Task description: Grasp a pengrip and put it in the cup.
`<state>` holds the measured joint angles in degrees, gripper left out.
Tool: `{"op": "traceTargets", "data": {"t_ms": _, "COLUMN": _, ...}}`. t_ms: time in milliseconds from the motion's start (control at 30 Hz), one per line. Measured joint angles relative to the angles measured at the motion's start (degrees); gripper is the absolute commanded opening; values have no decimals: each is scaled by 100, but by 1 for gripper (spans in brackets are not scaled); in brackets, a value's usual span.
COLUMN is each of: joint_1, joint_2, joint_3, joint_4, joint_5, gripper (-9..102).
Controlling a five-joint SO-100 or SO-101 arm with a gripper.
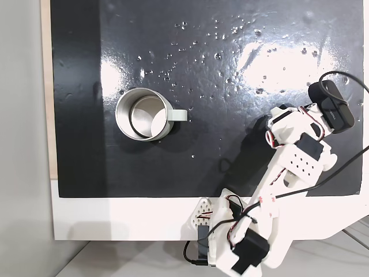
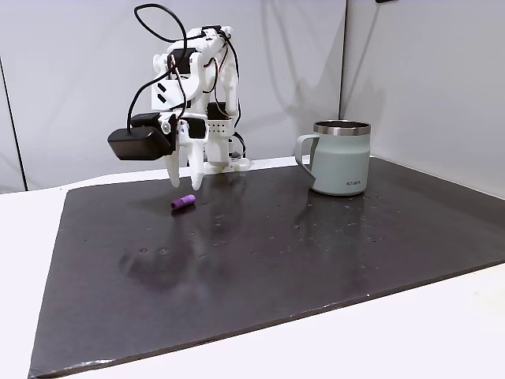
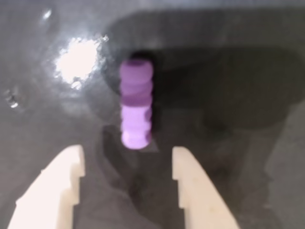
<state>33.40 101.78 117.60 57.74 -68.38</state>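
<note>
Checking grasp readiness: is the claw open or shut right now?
Open. In the wrist view the claw has both white fingers spread apart, with the purple pengrip lying on the dark mat just ahead of the gap, ungrasped.

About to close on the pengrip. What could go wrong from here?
1. In the wrist view the pengrip lies lengthwise ahead of the open hand, not yet between its fingers. Closing now may only clip its near end and roll it away.
2. It is a small, round cylinder on the glossy black mat, so a finger nudge could send it sliding.
3. The cup stands well across the mat; a weak pinch might drop the pengrip during the carry.
</note>
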Motion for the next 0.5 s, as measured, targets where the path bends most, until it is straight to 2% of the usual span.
{"op": "traceTargets", "data": {"t_ms": 267, "joint_1": 105, "joint_2": -1292, "joint_3": -765, "joint_4": 0, "joint_5": -9, "gripper": 20}}
{"op": "traceTargets", "data": {"t_ms": 333, "joint_1": 114, "joint_2": -1529, "joint_3": -949, "joint_4": 79, "joint_5": -9, "gripper": 15}}
{"op": "traceTargets", "data": {"t_ms": 433, "joint_1": 114, "joint_2": -1925, "joint_3": -1397, "joint_4": 316, "joint_5": -9, "gripper": 1}}
{"op": "traceTargets", "data": {"t_ms": 500, "joint_1": 114, "joint_2": -2224, "joint_3": -1793, "joint_4": 633, "joint_5": -9, "gripper": 0}}
